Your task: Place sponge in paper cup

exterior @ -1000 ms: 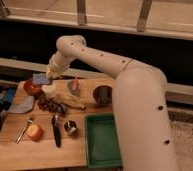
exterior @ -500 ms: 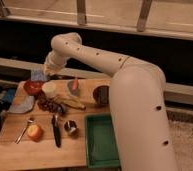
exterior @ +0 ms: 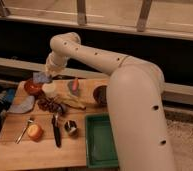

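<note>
The small blue sponge (exterior: pixel 41 77) hangs at the tip of my gripper (exterior: pixel 45 75), which is shut on it, over the back left corner of the wooden table (exterior: pixel 20 150). My white arm reaches in from the lower right and bends down to that spot. The short white paper cup (exterior: pixel 49 90) stands just below and slightly right of the sponge, next to a reddish-brown bowl (exterior: pixel 32 87). The arm's end hides most of the fingers.
A grey-blue cloth (exterior: pixel 22 105) lies at the left edge. A banana (exterior: pixel 72 102), a dark bowl (exterior: pixel 100 95), a dark metal cup (exterior: pixel 70 127), a black tool (exterior: pixel 56 132) and an orange fruit (exterior: pixel 35 131) crowd the table. A green tray (exterior: pixel 102 142) sits front right.
My arm has barely moved, the gripper end still above the reddish-brown bowl and the paper cup. The sponge stays at its tip.
</note>
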{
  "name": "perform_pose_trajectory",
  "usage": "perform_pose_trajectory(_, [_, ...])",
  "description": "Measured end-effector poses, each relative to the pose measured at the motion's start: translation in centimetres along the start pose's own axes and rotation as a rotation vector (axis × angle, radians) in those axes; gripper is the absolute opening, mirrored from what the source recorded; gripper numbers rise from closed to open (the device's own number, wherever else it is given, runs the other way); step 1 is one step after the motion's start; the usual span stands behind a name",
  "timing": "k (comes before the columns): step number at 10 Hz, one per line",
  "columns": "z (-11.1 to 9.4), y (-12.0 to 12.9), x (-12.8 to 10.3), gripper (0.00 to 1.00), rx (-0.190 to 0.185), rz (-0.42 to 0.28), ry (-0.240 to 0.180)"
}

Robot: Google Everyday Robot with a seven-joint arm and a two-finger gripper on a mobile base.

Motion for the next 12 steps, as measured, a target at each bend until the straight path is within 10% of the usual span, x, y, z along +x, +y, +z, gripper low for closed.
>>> perform_pose_trajectory(5, [0.9,-3.8,-0.6,0.0,0.045,0.047,0.025])
perform_pose_trajectory(12, [4.2,-2.1,0.2,0.0,-0.062,0.065,0.054])
